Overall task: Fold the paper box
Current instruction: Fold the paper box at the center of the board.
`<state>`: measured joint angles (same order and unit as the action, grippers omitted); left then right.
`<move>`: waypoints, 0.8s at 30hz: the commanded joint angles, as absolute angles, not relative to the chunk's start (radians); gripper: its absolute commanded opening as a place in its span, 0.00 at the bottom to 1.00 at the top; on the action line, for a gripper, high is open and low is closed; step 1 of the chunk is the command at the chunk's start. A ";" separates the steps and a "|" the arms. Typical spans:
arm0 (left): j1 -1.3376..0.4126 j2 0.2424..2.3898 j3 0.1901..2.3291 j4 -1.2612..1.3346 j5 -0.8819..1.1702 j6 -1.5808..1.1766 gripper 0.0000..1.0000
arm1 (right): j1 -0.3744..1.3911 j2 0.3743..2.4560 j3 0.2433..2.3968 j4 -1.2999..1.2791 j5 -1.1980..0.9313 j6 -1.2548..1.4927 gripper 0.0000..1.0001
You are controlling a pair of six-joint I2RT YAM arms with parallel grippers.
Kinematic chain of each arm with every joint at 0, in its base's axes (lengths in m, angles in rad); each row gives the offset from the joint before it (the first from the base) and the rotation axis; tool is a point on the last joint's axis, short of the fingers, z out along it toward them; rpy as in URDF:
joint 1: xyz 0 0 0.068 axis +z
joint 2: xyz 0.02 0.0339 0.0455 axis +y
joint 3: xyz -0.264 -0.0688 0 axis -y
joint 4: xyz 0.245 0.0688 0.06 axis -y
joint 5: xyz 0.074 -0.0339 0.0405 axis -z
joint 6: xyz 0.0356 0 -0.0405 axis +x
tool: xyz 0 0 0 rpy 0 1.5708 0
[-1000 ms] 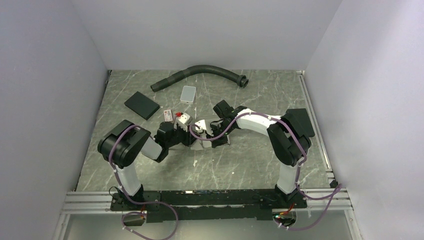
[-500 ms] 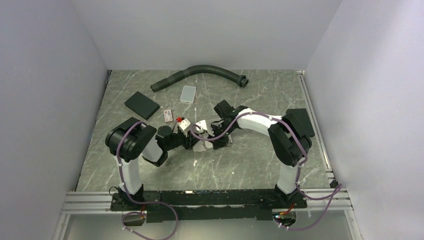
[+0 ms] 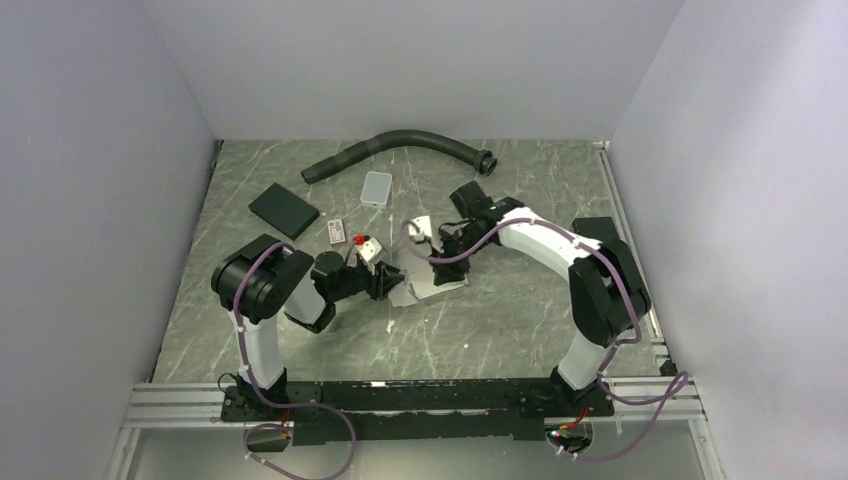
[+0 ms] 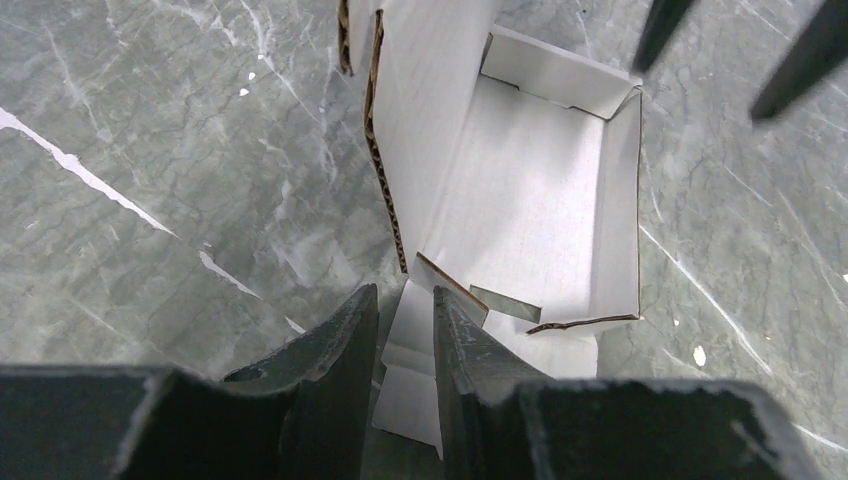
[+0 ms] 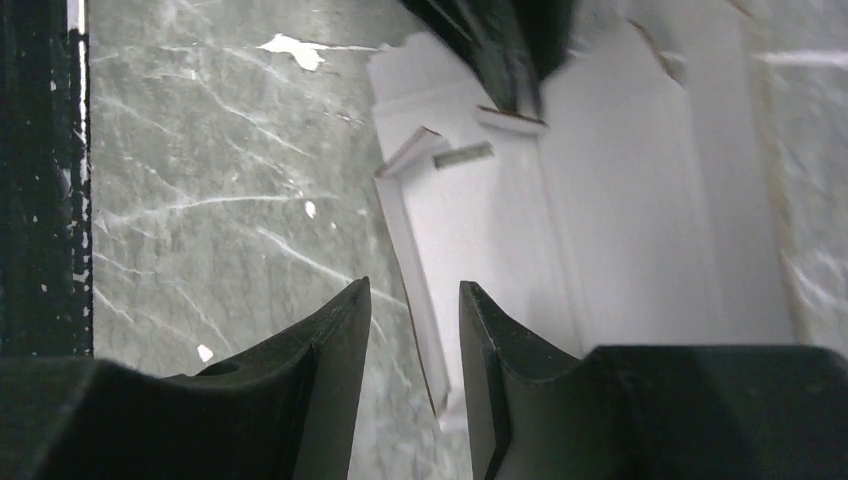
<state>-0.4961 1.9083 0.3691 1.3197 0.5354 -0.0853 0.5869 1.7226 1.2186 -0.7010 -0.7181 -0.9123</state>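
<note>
Hose (image 3: 400,142): black, curved, along far edge of table (image 3: 520,330); ref pt for everything below.
Paper box (image 3: 425,287): white, part-folded, mid-table, well apart from hose on its near side, roughly in line w/ hose's middle. Open tray shape. Low walls up at far end and along one long side, a larger panel upright on the other long side. Small tabs loose at near end, corrugated edges showing.
Left gripper (image 4: 402,291): near side of hose, at the box end toward left arm, low over table. Jaws narrow. White flap shows in the gap, but can't tell if it's pinched or just lying under them.
Right gripper (image 5: 414,287): over box, above box's long wall. Jaws a little apart, nothing held. Box beneath is blurred.
Grey tile (image 3: 377,187): just on near side of hose, by its left half.
Black pad (image 3: 284,211): near-left of hose's left end.
Small red-and-white card (image 3: 366,243): near side of hose, betw pad and box; too small to tell more.
</note>
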 commanded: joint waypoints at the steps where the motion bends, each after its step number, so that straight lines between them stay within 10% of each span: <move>1: -0.495 1.906 0.386 1.364 0.575 -0.051 0.33 | 0.457 1.620 1.197 -0.650 -0.795 -0.753 0.41; 9: -0.495 1.905 0.379 1.382 0.580 -0.059 0.33 | 0.324 1.509 0.944 -0.259 -0.571 -0.346 0.55; 12: -0.497 1.896 0.377 1.381 0.578 -0.065 0.33 | 0.324 1.566 0.956 -0.255 -0.560 -0.276 0.99; 24: -0.503 1.894 0.370 1.398 0.577 -0.075 0.33 | 0.363 1.665 0.970 -0.244 -0.475 -0.258 0.97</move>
<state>-0.4980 1.9083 0.3691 1.3273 0.5545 -0.0883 0.3382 1.6665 0.9482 -0.3031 -0.5163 -0.2893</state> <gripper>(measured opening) 0.333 0.993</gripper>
